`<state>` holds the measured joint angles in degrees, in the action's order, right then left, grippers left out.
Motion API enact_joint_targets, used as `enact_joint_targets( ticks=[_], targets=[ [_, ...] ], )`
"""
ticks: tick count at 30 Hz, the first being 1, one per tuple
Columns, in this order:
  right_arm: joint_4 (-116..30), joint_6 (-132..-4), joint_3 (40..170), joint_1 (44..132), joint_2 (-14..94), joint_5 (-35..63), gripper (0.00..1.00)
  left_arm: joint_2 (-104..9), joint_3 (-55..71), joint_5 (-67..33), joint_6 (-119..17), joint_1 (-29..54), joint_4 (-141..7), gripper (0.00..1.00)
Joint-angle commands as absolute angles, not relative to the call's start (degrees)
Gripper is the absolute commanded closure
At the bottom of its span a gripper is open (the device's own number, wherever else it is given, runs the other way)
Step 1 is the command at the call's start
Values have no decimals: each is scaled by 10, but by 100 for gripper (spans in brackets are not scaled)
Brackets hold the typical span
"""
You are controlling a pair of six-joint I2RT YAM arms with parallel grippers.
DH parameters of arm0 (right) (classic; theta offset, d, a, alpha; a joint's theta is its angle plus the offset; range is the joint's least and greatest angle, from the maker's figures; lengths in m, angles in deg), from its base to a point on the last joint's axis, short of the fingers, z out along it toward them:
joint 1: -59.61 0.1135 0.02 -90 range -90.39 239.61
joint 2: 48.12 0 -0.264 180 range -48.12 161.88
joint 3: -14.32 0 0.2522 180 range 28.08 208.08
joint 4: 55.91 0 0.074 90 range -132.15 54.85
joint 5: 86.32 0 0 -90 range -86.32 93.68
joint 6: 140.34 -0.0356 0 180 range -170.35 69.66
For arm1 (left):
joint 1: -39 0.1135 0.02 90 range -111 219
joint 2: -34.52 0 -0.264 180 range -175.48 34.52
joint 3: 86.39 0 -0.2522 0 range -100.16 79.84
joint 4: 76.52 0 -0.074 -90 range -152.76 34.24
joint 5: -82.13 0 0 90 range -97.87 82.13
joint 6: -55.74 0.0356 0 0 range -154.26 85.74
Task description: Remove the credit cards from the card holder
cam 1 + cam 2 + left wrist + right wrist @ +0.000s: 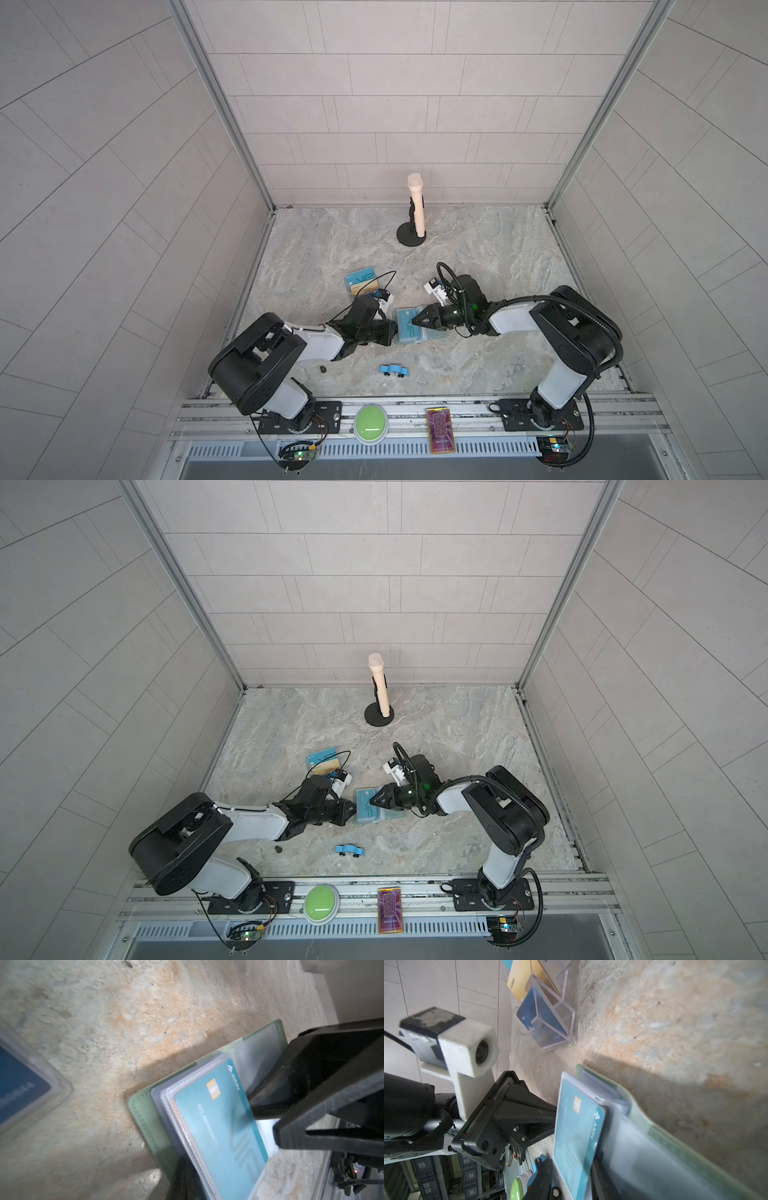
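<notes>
The mint-green card holder lies open mid-table, its clear sleeve pages fanned up. A teal credit card with a gold chip sits in the top sleeve. My left gripper is shut on the holder's left edge, pinching cover and pages. My right gripper comes in from the right. Its fingers straddle the raised page holding the teal card. A gap shows beside the card, so it stands open.
A clear acrylic stand holding several cards sits behind the left gripper. A blue toy car and a small dark object lie nearer the front. A microphone on a black base stands at the back.
</notes>
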<state>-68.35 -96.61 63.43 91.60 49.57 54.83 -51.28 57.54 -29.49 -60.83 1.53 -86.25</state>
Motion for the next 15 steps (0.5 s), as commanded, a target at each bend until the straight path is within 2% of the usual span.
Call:
enact_joint_targets(
  ticks=[1,8,15],
  targets=[
    [-633,-926,651,924,481,569,65,-534,576,-210,-578,20,-753,100],
    [-638,-932,647,922,483,569,66,-523,564,-210,-572,19,-732,100],
    [-711,-974,639,916,488,592,69,-523,563,-209,-570,19,-729,100]
  ],
)
